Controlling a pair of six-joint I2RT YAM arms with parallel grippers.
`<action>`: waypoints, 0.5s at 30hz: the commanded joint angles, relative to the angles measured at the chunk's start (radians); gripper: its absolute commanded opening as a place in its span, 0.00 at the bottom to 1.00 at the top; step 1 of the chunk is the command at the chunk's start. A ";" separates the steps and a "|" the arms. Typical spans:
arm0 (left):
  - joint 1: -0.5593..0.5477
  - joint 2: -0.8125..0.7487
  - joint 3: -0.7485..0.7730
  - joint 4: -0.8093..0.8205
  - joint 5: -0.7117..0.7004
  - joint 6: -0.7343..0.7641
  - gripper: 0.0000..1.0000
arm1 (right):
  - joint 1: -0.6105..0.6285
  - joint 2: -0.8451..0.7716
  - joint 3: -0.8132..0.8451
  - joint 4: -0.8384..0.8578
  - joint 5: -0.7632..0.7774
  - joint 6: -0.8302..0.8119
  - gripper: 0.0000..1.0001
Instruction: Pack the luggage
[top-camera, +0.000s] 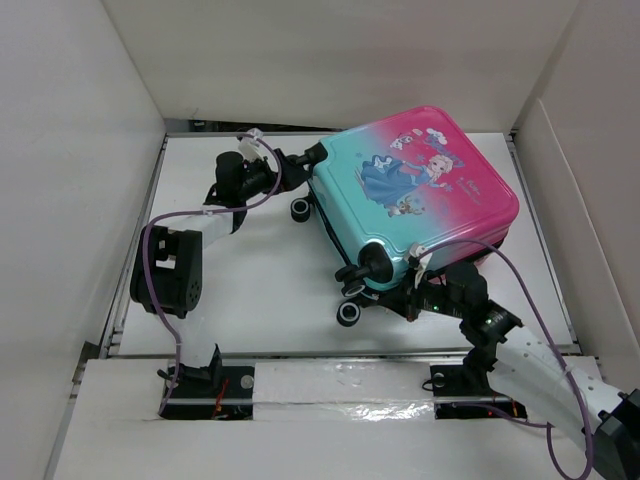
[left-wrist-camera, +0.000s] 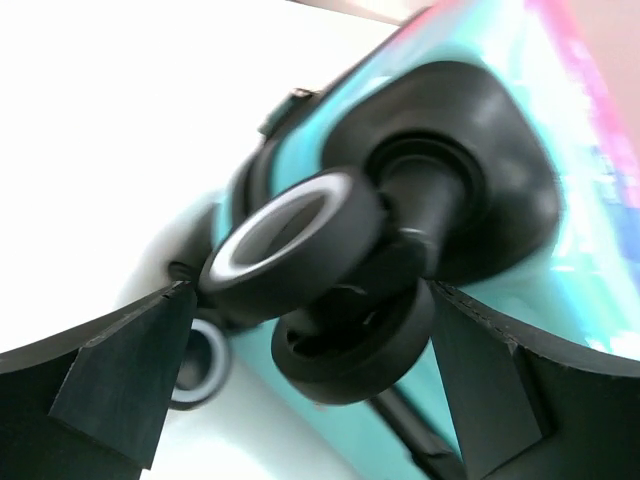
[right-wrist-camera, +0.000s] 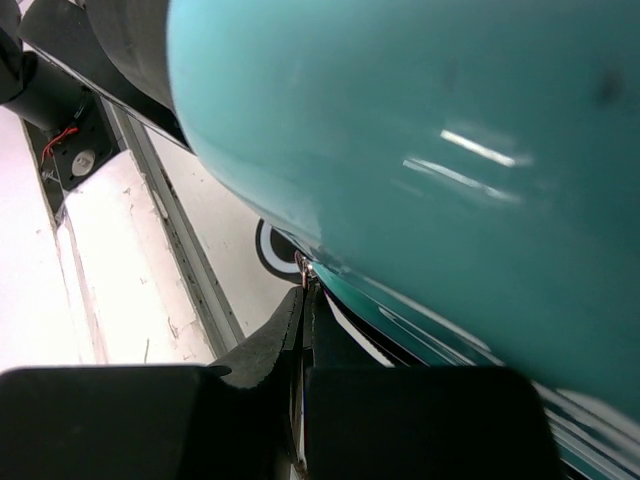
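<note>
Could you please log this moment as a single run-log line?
luggage closed, picture side up | left gripper open astride wheel | right gripper shut at luggage's near seam

You're looking at luggage (top-camera: 420, 190) with a smooth, glossy hard-plastic shell — glare streaks across it; its wheels (left-wrist-camera: 355, 215) are matt black rubbery plastic, the table (top-camera: 250, 290) matt white.
</note>
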 joint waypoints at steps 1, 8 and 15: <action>0.005 -0.049 0.012 0.003 -0.086 0.146 0.99 | -0.022 0.006 0.043 0.065 0.049 -0.026 0.00; 0.005 -0.016 0.059 0.027 -0.040 0.248 0.99 | -0.022 0.005 0.040 0.069 0.039 -0.028 0.00; -0.004 -0.036 0.099 -0.028 -0.026 0.346 0.99 | -0.022 0.014 0.041 0.072 0.031 -0.028 0.00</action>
